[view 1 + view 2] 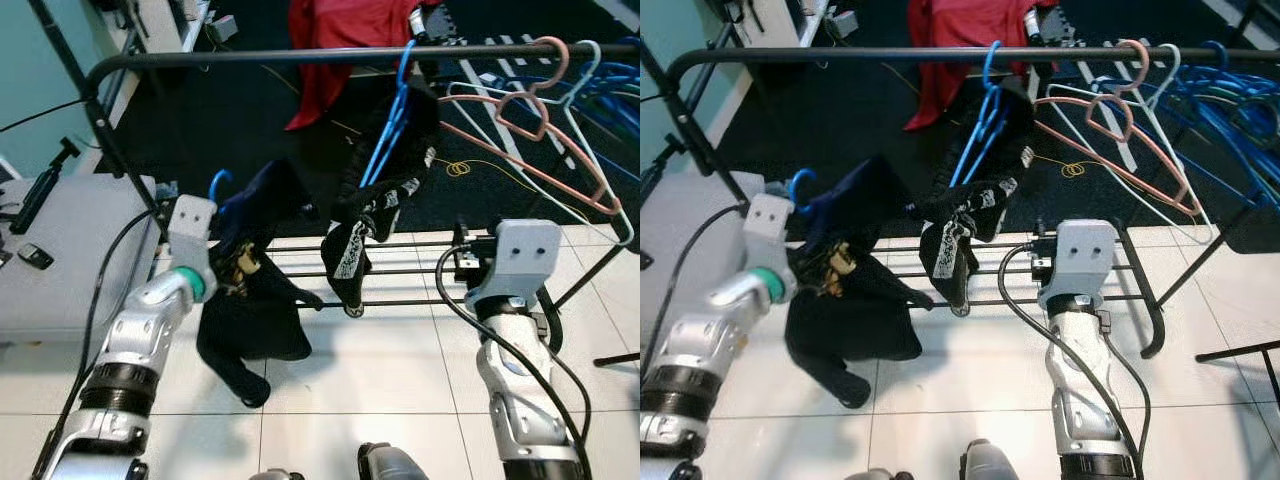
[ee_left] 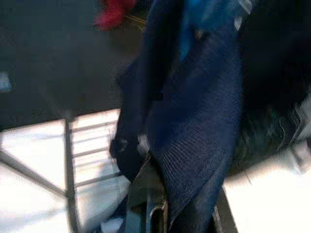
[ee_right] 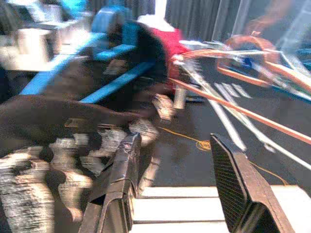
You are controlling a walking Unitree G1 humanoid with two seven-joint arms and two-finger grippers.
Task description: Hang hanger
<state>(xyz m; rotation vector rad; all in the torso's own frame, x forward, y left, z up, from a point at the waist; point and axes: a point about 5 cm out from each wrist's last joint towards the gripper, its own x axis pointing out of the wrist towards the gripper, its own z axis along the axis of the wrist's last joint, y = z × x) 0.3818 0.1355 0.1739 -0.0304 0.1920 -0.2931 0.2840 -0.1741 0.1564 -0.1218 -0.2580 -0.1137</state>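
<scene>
The left gripper (image 1: pixel 222 262) is closed on a dark navy garment (image 1: pixel 255 310) that sits on a blue hanger (image 1: pixel 219 184); the hook of this hanger stands free just above the gripper, well below the black rail (image 1: pixel 300 55). The right gripper (image 3: pixel 175 194) waits to the side with its fingers apart and holds nothing. Above and between them, another blue hanger (image 1: pixel 385 130) with a dark patterned garment (image 1: pixel 365 225) already hangs on the rail. I judge that lifting the hook onto the rail is left.
</scene>
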